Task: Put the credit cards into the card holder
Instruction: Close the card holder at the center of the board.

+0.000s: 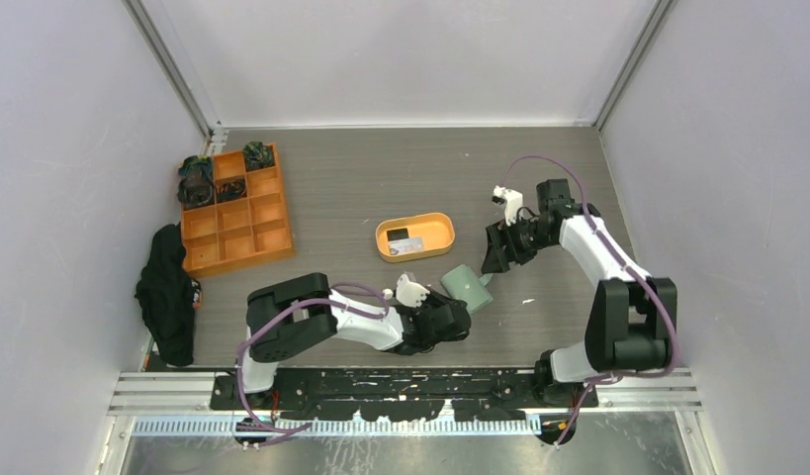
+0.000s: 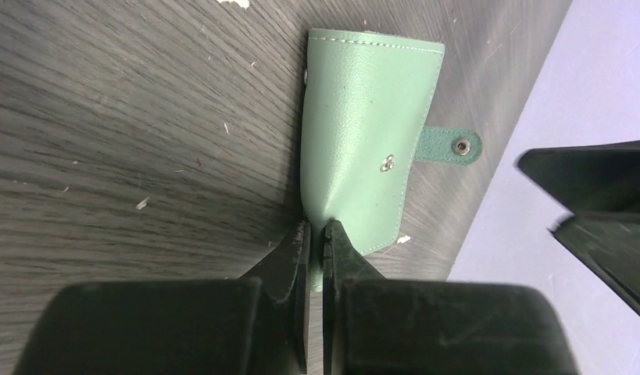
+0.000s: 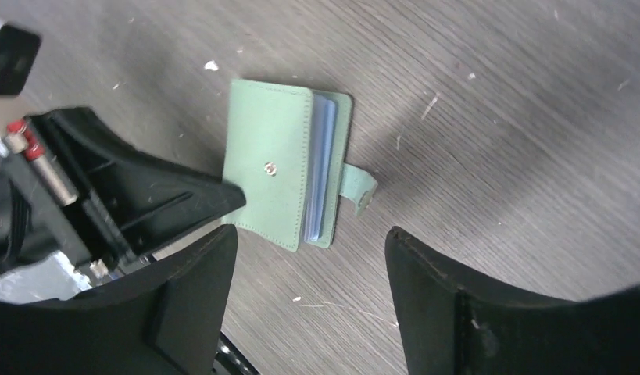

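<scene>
At far left of the overhead view, against the edge of the table [image 1: 361, 178]: black cloth [image 1: 166, 292], bunched. Just right of it, toward upper left: orange grid organiser [image 1: 234, 211], dark bundles at its far end. At centre of the frame: orange oval tray [image 1: 415, 237], holding the credit cards [image 1: 405, 241], one dark and one pale as far as can be told.

Below and right of the tray: left gripper [image 1: 456, 311], jaws pressed together on one edge of the card holder [image 1: 467, 285]. In the left wrist view, pinches the sage-green cover at its lower edge, bottom centre of that frame.

Card holder location: on the table, between the tray and the two grippers, well apart from the cards. In the right wrist view, lies slightly open, bluish sleeve edges showing between the covers. Snap tab [image 3: 359, 189] unfastened, projecting toward the right.

Right of centre in the overhead view: right gripper [image 1: 496, 259], just beside the holder. Jaws spread wide, nothing between them. Hovers over the holder without touching it.
</scene>
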{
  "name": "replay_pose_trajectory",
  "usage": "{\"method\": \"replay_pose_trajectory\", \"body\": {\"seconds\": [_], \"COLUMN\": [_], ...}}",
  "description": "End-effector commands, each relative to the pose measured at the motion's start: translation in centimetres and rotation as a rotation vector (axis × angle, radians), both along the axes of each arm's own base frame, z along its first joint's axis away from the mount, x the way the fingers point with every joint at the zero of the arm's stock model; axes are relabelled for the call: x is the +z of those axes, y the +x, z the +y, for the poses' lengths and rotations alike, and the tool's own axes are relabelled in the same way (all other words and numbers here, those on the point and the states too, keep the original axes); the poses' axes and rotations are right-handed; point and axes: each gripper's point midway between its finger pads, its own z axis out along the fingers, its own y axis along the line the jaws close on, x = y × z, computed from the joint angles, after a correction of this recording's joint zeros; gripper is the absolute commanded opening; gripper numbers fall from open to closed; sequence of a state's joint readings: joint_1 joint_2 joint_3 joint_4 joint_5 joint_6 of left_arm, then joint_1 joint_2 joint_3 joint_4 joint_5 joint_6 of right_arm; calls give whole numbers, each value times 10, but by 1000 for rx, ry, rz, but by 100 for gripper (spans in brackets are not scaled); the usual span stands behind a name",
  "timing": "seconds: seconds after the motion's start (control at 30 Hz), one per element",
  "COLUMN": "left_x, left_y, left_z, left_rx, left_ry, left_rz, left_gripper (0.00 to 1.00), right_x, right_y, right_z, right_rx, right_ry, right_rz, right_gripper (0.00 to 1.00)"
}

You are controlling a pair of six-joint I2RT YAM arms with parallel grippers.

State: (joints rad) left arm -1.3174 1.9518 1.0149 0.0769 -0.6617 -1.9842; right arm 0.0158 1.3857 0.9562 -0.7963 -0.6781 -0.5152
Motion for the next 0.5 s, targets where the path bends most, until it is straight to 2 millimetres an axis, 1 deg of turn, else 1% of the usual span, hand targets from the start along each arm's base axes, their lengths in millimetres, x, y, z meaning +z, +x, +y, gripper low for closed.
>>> {"method": "replay_pose_trajectory", "body": {"seconds": [0.0, 0.03, 0.1, 0.17, 0.27, 0.33, 0.37, 0.47], "left_x": [-60, -60, -59, -57, -57, -57, -56, -52], "left_y": [-2, -1, 0, 0, 0, 0, 0, -1], "left_z": [47, 46, 43, 39, 34, 32, 31, 26], "left_rx": [37, 36, 30, 18, -3, -13, -19, -40], "left_ry": [236, 236, 239, 239, 240, 237, 234, 212], "left_rz": [39, 34, 29, 22, 15, 12, 10, -3], "left_gripper": [0, 0, 0, 0, 1, 3, 5, 17], "right_x": [-14, -21, -35, -43, -51, -52, -52, -53], "right_y": [26, 25, 27, 29, 30, 33, 35, 45], "right_z": [-5, -7, -13, -18, -13, -8, -6, -3], "right_rx": [-239, -254, -286, -300, -276, -254, -247, -236], "right_ry": [-6, -21, -74, -112, -122, -136, -143, -176], "right_rz": [107, 133, 173, 194, 214, 203, 193, 143], "right_gripper": [69, 66, 63, 58, 50, 44, 40, 26]}}
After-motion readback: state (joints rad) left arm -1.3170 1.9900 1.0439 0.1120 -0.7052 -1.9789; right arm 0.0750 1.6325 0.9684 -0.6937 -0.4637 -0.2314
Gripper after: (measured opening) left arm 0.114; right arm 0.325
